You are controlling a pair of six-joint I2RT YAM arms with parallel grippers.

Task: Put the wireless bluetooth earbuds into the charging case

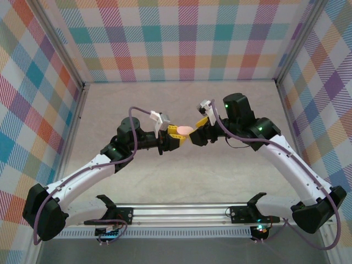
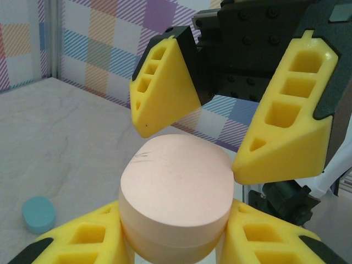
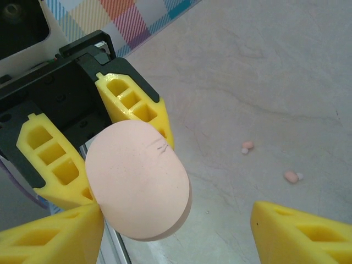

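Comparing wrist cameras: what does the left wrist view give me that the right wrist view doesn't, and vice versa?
Left wrist, not right wrist: a blue case lying on the table. Right wrist, not left wrist: two pink earbuds loose on the table. Both: the pink case, closed, clamped in the left gripper, with the right gripper open around it.

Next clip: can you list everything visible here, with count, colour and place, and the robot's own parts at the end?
table: one, pale marbled grey, under both arms
walls: three, multicoloured plaid, around the table
pink case: one, pale pink, closed, gripped in the air above the table
blue case: one, light blue, resting on the table
earbuds: two, pale pink, lying apart on the table
left gripper: one, yellow fingers, shut on the pink case
right gripper: one, yellow fingers, open, jaws either side of the pink case
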